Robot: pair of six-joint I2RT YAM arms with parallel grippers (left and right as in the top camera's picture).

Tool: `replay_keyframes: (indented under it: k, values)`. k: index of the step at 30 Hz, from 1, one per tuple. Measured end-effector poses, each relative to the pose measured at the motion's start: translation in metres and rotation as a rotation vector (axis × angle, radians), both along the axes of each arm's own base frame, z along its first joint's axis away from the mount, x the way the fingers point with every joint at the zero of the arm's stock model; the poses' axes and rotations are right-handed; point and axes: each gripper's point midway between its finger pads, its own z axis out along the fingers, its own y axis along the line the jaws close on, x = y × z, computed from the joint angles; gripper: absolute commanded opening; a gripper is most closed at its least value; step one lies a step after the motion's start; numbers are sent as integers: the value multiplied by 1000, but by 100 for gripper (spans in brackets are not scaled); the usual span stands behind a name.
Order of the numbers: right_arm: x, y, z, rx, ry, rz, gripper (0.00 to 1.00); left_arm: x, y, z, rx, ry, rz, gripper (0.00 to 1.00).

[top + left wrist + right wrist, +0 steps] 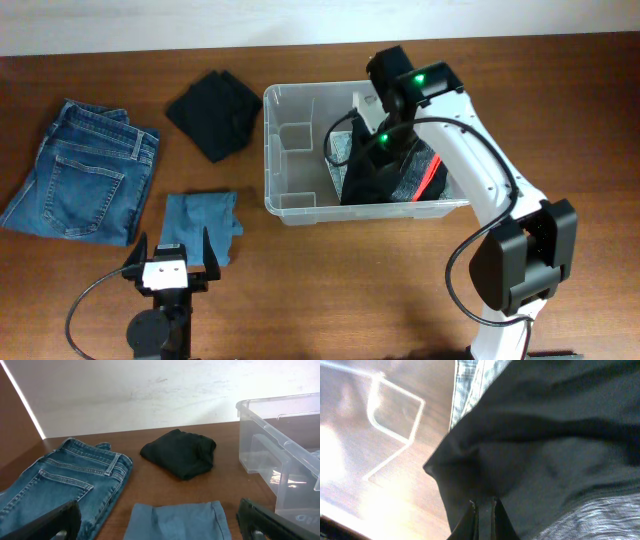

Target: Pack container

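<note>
Plastic storage container (310, 90), clear, rectangular and round-cornered, stands level on the brown wooden table (330, 290) with its mouth facing up. Its long axis runs crosswise to the reach of both arms, one short end toward the left pincer's side and the other toward the right arm's side. Left pincer (173, 248): jaws spread wide, nothing between them; the container sits ahead of it and off to its right, well apart. Right pincer (485, 510): inside the container, near its middle, fingers pressed together. Black cloth garment (560, 435) lies directly beyond the fingertips, its creases drawing in toward them; whether a fold is actually caught cannot be told. Grey checked fabric (470, 380) shows past that garment's far edge, and a mottled grey fabric (600, 515) lies to one side of the tips. Outside the container: folded light-blue cloth (200, 222) just ahead of the left pincer; folded blue denim jeans (85, 175) ahead and to its left; folded black bundle (180, 452) farther ahead, near the container's left end.
</note>
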Motion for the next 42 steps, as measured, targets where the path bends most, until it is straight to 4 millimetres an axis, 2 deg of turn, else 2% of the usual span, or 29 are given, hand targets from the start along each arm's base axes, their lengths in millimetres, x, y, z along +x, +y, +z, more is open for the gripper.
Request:
replay_keyframes:
  k: [10,19,25,28,31,37,39,42]
  values:
    - [-23,-35,-45,-141,99,-25,4,0,0,0,0,0,0,100]
    - [-13,-65,-79,-137,87,-108,4,0,0,0,0,0,0,100]
    - [-11,-68,-86,-133,74,-119,4,0,0,0,0,0,0,100]
    - [-15,-69,-79,-141,98,-117,4,0,0,0,0,0,0,100]
    - [-12,-71,-56,-159,102,-117,4,0,0,0,0,0,0,100]
    - [34,-73,11,-148,-88,-144,4,0,0,0,0,0,0,100]
    - [43,-79,20,-157,-126,-159,4,0,0,0,0,0,0,100]
    - [49,-91,19,-172,-143,-187,4,0,0,0,0,0,0,100]
